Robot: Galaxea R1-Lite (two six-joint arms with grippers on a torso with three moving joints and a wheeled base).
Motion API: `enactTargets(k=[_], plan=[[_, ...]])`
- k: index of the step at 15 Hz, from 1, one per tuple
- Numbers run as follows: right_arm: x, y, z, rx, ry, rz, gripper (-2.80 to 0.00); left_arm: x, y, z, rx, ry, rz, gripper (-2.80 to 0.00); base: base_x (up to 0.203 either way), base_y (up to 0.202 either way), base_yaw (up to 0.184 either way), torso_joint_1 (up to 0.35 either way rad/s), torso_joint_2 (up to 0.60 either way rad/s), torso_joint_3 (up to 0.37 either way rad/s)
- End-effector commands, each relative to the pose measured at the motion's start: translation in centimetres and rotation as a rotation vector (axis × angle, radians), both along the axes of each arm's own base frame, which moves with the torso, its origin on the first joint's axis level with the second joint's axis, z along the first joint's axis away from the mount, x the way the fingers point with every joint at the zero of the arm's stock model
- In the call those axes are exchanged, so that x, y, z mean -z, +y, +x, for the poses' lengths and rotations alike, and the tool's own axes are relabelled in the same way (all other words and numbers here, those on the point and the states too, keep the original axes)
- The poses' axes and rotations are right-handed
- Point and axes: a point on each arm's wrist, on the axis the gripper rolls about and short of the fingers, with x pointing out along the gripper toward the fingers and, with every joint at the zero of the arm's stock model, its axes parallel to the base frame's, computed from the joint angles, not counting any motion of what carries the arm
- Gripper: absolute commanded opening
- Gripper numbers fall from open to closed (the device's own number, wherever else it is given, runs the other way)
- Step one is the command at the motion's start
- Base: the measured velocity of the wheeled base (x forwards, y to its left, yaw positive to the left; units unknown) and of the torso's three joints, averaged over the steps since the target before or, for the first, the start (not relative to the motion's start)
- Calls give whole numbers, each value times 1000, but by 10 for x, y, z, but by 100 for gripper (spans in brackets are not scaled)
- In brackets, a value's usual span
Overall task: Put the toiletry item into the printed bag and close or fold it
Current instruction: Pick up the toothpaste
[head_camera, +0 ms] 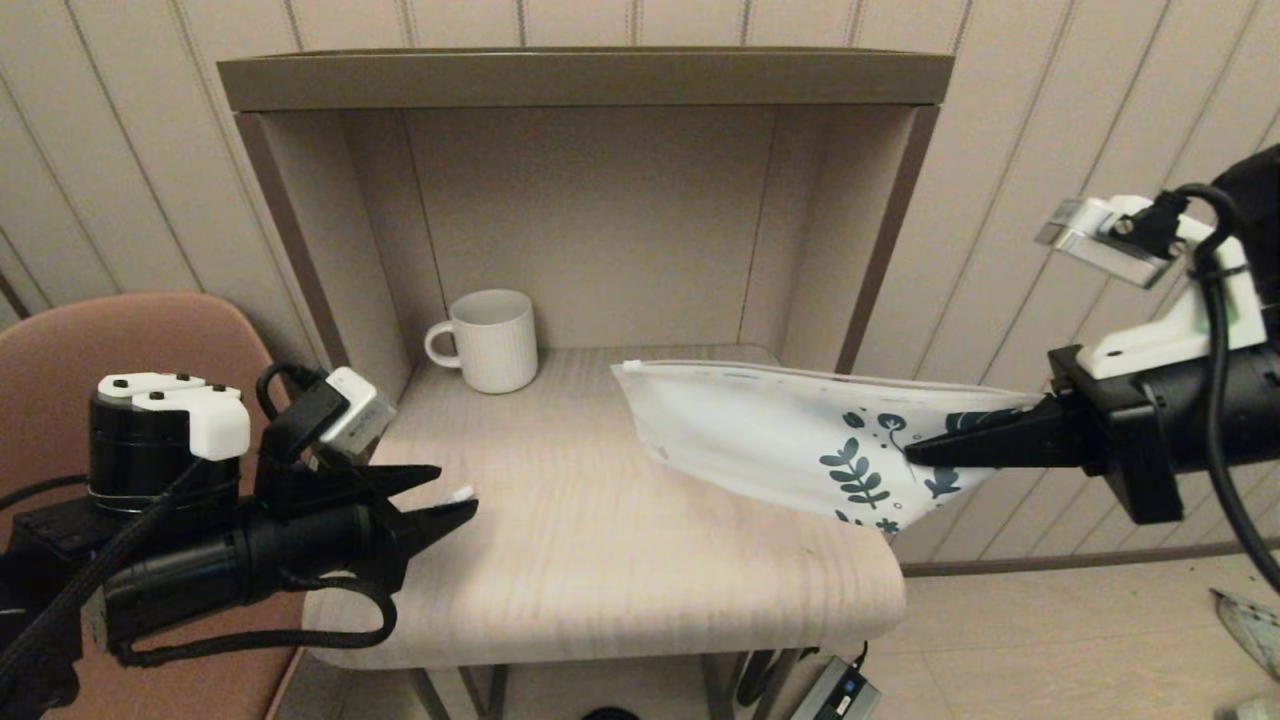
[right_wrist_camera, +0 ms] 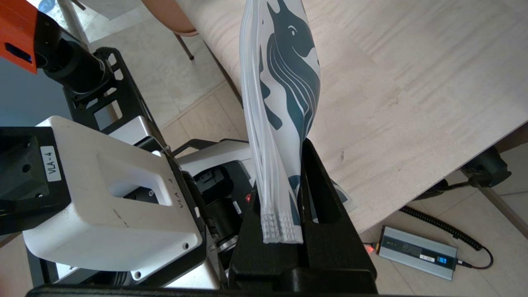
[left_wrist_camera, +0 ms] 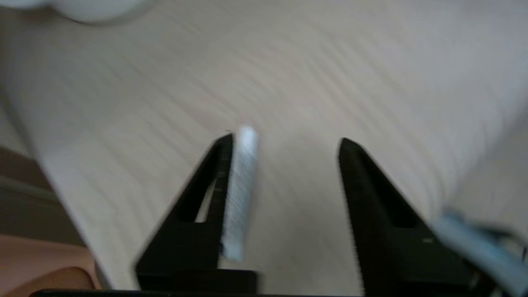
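Note:
The toiletry item (left_wrist_camera: 241, 189), a slim white tube, lies along the inner face of one finger of my left gripper (left_wrist_camera: 284, 140). Those jaws stand wide apart, so the other finger is clear of it. In the head view this gripper (head_camera: 457, 488) hovers over the table's near left corner, and only the tube's tip (head_camera: 463, 493) shows between its fingers. My right gripper (head_camera: 910, 455) is shut on the leaf-printed end of the printed bag (head_camera: 760, 430). It holds the bag lifted over the table's right side, zip edge upwards. The right wrist view shows the bag (right_wrist_camera: 284, 82) pinched between the right gripper's (right_wrist_camera: 280, 177) fingers.
A white ribbed mug (head_camera: 490, 340) stands at the back left of the wooden table (head_camera: 600, 560), inside an open-fronted shelf box. A pink chair (head_camera: 130, 340) is beside my left arm. A power adapter (right_wrist_camera: 416, 251) lies on the floor under the table's right edge.

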Motion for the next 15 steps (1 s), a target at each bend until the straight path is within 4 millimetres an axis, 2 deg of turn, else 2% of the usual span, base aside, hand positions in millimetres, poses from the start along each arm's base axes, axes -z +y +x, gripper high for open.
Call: enactTargets(k=[1, 7, 15], plan=[[0, 0, -1, -5, -1, 1, -280, 10, 1, -2, 29, 11, 37, 0, 0, 0, 0, 0, 0, 0], [3, 1, 2, -6, 8, -1, -280, 20, 10, 22, -23, 0, 65, 0, 0, 0, 0, 0, 0, 0], [6, 1, 4, -4, 17, -4, -280, 28, 14, 20, 9, 14, 86, 0, 0, 0, 0, 0, 0, 0]])
